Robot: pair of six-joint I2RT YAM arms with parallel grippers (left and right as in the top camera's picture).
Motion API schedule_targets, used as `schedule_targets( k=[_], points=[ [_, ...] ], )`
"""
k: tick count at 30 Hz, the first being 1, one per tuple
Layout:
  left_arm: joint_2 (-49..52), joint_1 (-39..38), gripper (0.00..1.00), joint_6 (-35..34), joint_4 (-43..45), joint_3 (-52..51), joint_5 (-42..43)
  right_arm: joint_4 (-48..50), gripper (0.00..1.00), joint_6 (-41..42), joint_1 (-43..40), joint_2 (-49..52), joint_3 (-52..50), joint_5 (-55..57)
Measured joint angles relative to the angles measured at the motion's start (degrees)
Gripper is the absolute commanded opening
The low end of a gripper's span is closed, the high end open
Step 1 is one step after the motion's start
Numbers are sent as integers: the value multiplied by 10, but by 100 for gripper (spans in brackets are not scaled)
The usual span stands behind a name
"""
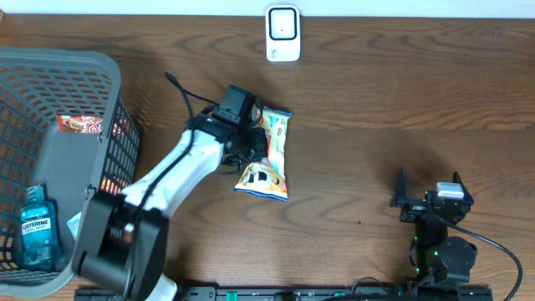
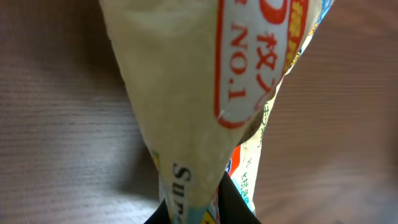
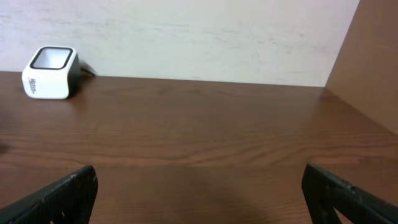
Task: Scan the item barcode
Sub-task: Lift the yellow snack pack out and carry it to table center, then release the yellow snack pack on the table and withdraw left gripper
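Overhead cam: mounted above, aimed straight down, whole dark brown wooden table (image 1: 376, 100) covered. L wrist cam: held v. close on yellow-white plastic snack packet (image 2: 180, 93), shared w/ overhead. R wrist cam: set low, near right, faced far; small white box-shaped scanner (image 3: 50, 71) shared w/ overhead.

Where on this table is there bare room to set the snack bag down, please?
Widest bare wood: the right half, between the scanner and the right fingers. A narrower strip lies between the snack bag and the front edge. Crowded on the left, around the basket and left arm.
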Motion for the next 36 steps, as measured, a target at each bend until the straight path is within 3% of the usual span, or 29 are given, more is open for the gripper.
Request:
schedule_targets(
  k=[5, 6, 11, 13, 16, 21, 26, 36],
  points=[
    [48, -1, 7, 0, 1, 0, -8, 0, 99, 0, 0, 0, 0, 0],
    [51, -1, 13, 0, 2, 0, -9, 0, 99, 0, 0, 0, 0, 0],
    [52, -1, 66, 6, 2, 0, -14, 0, 99, 0, 0, 0, 0, 0],
    [52, -2, 80, 11, 3, 0, -16, 0, 99, 0, 0, 0, 0, 0],
    [50, -2, 93, 16, 2, 0, -17, 0, 99, 0, 0, 0, 0, 0],
    [11, -2, 100, 29, 2, 0, -18, 0, 99, 0, 0, 0, 0, 0],
    [-72, -2, 98, 45, 2, 5, -30, 0, 99, 0, 0, 0, 0, 0],
    [-269, -2, 98, 69, 0, 8, -148, 0, 99, 0, 0, 0, 0, 0]
  ],
)
